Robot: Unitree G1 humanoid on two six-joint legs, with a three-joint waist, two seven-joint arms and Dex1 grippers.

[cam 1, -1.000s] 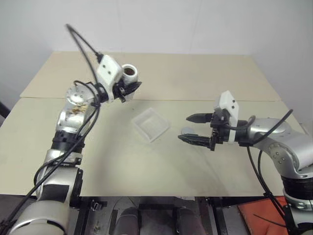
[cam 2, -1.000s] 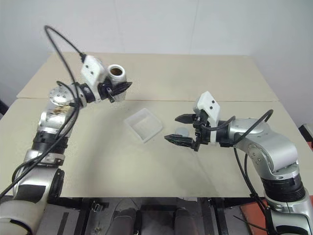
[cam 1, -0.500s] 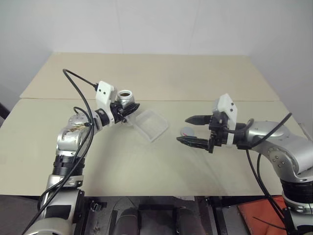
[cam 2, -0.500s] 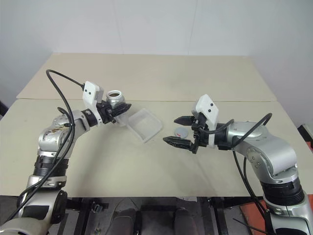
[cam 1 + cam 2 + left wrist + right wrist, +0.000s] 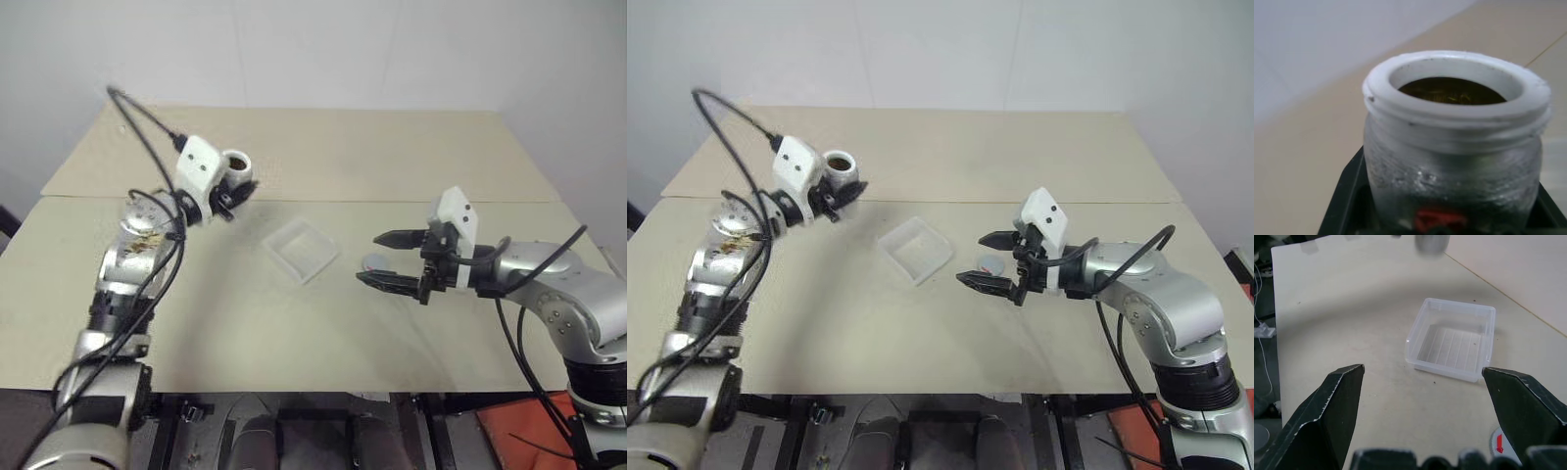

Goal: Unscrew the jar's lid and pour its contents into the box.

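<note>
Now pinching open jar in left fingers, well left of box. Right fingers spread, empty, over lid. Risks spilling contents on bench if tipped short of box.

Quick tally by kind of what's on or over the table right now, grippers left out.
Jars: 1, the open jar, held above the table
Lids: 1, the lid, lying on the table
Boxes: 1, the clear box
Total: 3

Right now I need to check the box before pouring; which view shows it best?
The right wrist view: the box lies close, its ribbed floor plain. Both eye views show it smaller, on the table between the grippers.
</note>
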